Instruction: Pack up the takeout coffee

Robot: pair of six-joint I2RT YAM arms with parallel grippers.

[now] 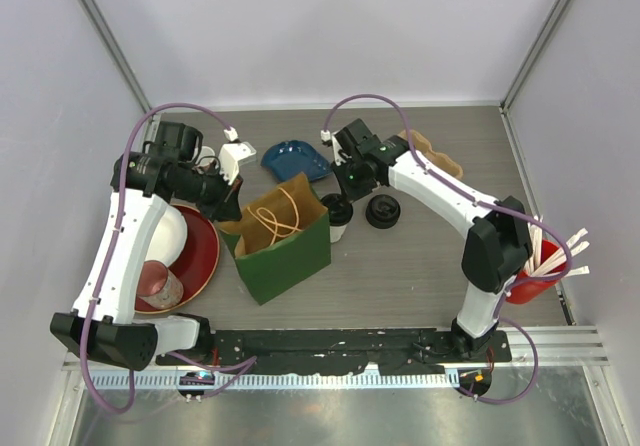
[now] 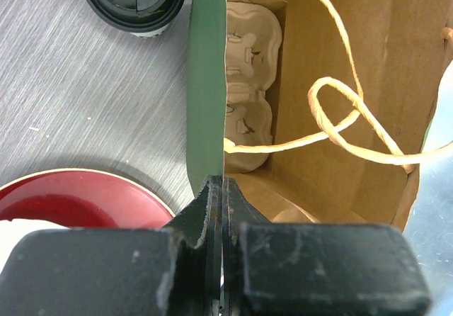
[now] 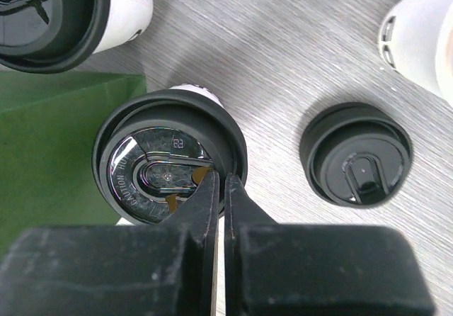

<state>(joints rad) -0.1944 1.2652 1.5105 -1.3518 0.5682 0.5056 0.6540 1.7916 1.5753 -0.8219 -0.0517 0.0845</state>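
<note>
The right gripper (image 3: 219, 183) is pinching the lid rim of the takeout coffee cup (image 3: 152, 142), which is standing beside the green bag (image 3: 49, 146) — only "CAUTION HO" is showing, the cup body mostly hidden. The left gripper (image 2: 218, 188) is clamping the bag's edge.

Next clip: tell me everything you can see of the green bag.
The bag is paper, green outside and brown inside, with tan twine handles. It stands open on the table, mouth up, between the red bowl and a cup. The left pincer is shut on its rim at one wall. A pulp carrier lies at its bottom; no cup shows in it.
</note>
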